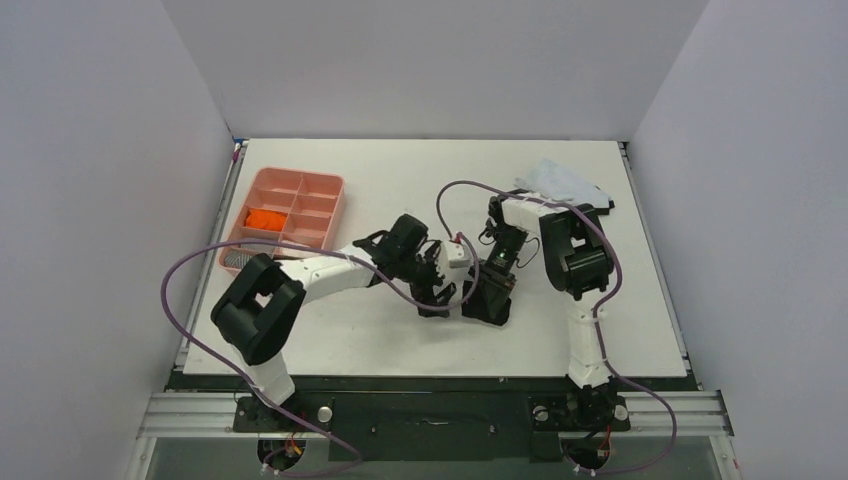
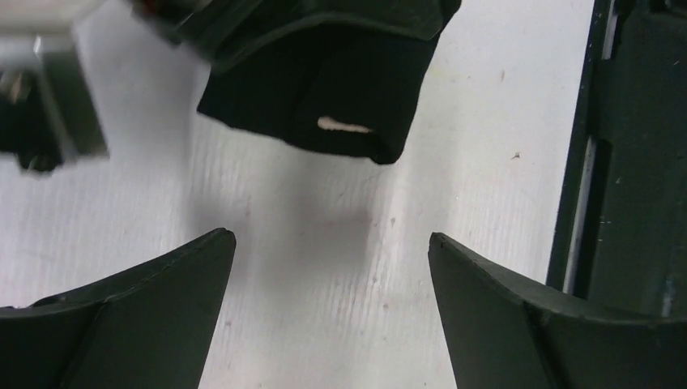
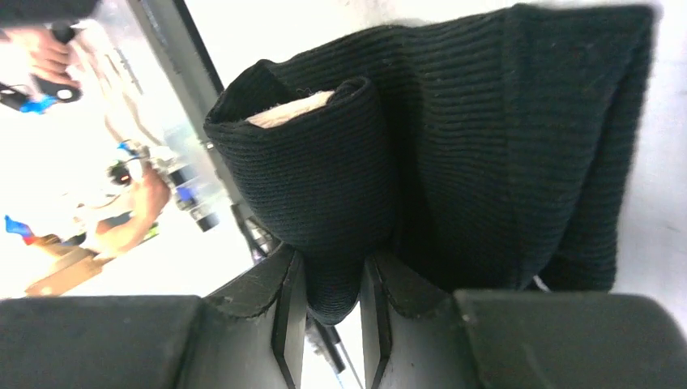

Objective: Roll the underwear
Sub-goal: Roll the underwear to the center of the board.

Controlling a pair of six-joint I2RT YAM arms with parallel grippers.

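Closest to the lens: right gripper point(image 3: 330, 279), fingers pinched tight on a fold of black underwear point(image 3: 486, 146). Ribbed cloth, partly rolled, with a beige waistband point(image 3: 292, 107) peeping from the open end of the roll. Sits near the middle of the table point(image 1: 380, 340), toward the front edge; resting on the top or lifted clear of it, cannot tell. Just to its left, left gripper point(image 2: 332, 243), fingers spread wide, holding nothing, pointed at the bundle across bare tabletop. White matte surface, faintly scuffed and speckled, with a dark metal rail point(image 1: 430, 415) along the near edge carrying both arm bases. At far left, a pink tray point(image 1: 300, 178) with orange underwear point(image 1: 265, 217) in one left-hand compartment. At the far right corner, a pale cloth point(image 1: 560, 180). Plain pale walls point(image 1: 100, 150) on three sides. Past the table edge in the right wrist view, a bright blur of room with someone's arm and hand and some equipment.
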